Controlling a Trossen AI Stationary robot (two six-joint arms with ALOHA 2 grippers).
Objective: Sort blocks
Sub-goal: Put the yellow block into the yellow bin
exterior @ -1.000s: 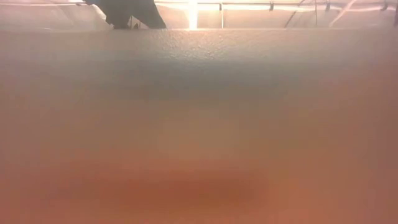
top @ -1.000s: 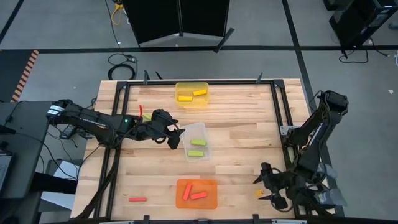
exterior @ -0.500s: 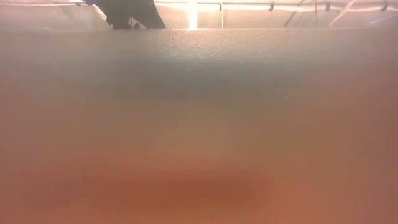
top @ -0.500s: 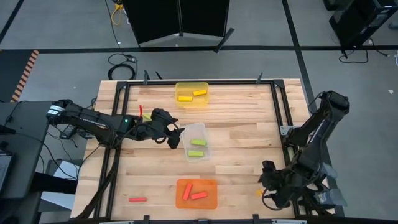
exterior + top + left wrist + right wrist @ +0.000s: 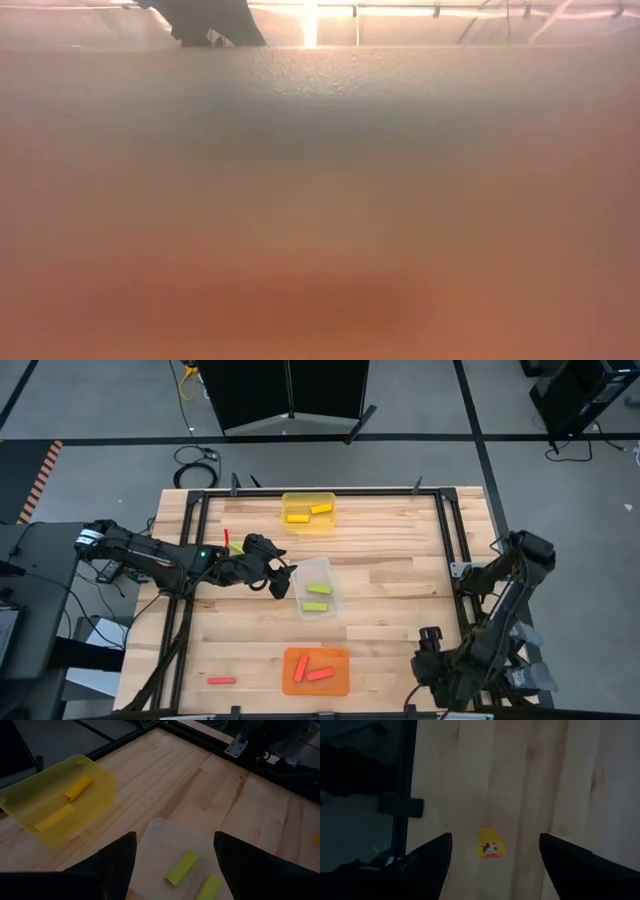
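Note:
My left gripper (image 5: 281, 578) (image 5: 175, 835) hangs open at the left edge of the clear tray (image 5: 330, 572), which holds two lime green blocks (image 5: 316, 598) (image 5: 182, 868). My right gripper (image 5: 433, 672) (image 5: 495, 836) is open, low over the table's near right corner. A yellow block (image 5: 490, 844) lies flat on the wood ahead of it, between the lines of its fingers; in the high view the arm hides that block. Two yellow blocks (image 5: 308, 513) lie in the yellow tray (image 5: 330, 526). Two red blocks (image 5: 313, 671) lie in the orange tray (image 5: 342, 686). Loose red blocks lie at the near left (image 5: 221, 681) and beside the left arm (image 5: 226, 539).
A black frame rail (image 5: 446, 540) (image 5: 402, 805) runs along the table's right side, close to my right gripper. The middle right of the wooden table (image 5: 400, 575) is bare. In the low view an orange blur fills nearly the whole picture.
My right arm has shifted only a little. Its gripper has turned in place over the yellow block at the near right corner, which now sits under the arm in the high view.

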